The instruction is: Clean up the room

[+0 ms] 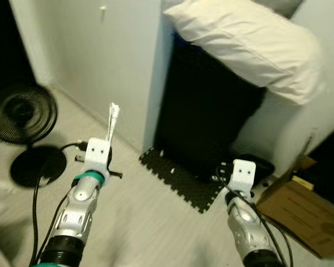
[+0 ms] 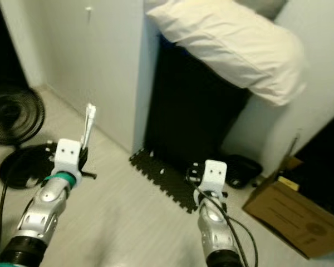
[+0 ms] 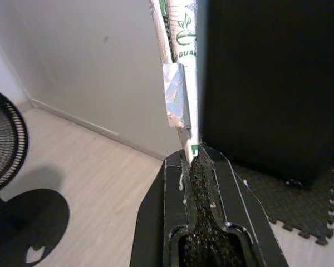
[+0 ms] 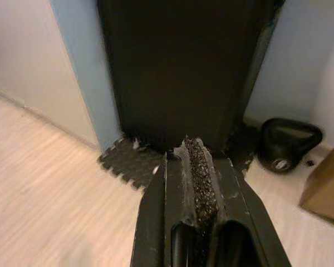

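Wrapper pinched in our left gripper, pointing straight up

At lower left of the head view our left gripper point(image 1: 107, 146) was clamped on a thin white-and-green wrapper point(image 1: 113, 118), its long axis rising upright from the fingertips toward the white wall point(image 1: 111, 67). Our right gripper point(image 4: 193, 149), at lower right, was closed on nothing, facing the black foam mat point(image 1: 181, 179) and kettlebell point(image 4: 288, 143).

A white pillow point(image 1: 250, 44) lies on top of a tall black block point(image 1: 211, 117), which stands on a black foam mat point(image 1: 178, 178). A kettlebell point(image 4: 286, 146) sits just beside the mat. A cardboard box point(image 1: 303, 214) lies at right. A black fan point(image 1: 22, 114) stands at left on its round base point(image 1: 36, 165).
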`<state>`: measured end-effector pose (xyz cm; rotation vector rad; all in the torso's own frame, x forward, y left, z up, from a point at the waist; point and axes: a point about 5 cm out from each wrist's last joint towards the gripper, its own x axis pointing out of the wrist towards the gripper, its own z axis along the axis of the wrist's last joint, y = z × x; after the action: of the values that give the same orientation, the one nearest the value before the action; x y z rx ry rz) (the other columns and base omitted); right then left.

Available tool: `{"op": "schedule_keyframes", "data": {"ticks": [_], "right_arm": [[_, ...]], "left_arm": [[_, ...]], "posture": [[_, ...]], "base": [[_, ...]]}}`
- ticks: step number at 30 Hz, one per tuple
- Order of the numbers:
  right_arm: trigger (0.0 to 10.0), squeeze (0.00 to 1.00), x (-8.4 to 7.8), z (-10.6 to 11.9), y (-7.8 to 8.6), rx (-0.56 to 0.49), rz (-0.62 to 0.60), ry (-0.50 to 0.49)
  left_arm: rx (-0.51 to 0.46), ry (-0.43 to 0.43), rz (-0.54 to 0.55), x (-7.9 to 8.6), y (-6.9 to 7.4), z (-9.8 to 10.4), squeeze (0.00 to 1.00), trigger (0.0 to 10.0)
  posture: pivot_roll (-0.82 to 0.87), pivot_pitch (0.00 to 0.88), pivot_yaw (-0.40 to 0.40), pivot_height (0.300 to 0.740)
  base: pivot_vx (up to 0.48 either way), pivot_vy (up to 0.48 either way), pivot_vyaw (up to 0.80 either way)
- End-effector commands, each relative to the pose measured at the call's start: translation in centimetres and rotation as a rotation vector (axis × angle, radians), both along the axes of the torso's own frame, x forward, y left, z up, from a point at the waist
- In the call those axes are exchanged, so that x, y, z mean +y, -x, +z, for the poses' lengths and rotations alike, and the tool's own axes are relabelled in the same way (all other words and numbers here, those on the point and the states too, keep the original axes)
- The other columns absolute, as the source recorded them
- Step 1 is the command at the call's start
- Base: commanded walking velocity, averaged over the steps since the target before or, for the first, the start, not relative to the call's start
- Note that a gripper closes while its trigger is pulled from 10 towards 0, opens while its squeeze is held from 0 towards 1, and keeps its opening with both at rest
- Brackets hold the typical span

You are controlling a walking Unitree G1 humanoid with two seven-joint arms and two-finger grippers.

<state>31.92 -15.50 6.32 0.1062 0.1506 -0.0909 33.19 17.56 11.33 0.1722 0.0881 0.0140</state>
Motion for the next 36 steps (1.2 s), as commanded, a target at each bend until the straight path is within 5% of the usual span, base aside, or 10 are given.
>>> {"op": "schedule_keyframes", "data": {"ticks": [1,11,36], "right_arm": [[10.0,0.00,-0.4,-0.6,0.3,0.025,-0.009,0.000],[10.0,0.00,-0.2,-1.3,1.2,0.035,-0.021,0.007],[10.0,0.00,0.3,-1.8,2.1,0.025,-0.031,0.042]], "left_arm": [[0.008,0.017,-0.019,-0.6,0.1,-0.2,0.00,10.0],[0.018,0.017,-0.013,-0.1,1.7,-0.9,0.00,10.0],[-0.064,0.003,-0.040,-0.1,1.8,0.0,0.00,10.0]], "posture": [[0.08,0.042,-0.015,0.740],[0.09,0.034,-0.005,0.740],[0.10,0.000,0.034,0.740]], "base": [[0.000,0.000,-0.80],[0.000,0.000,-0.80],[0.000,0.000,-0.80]]}}
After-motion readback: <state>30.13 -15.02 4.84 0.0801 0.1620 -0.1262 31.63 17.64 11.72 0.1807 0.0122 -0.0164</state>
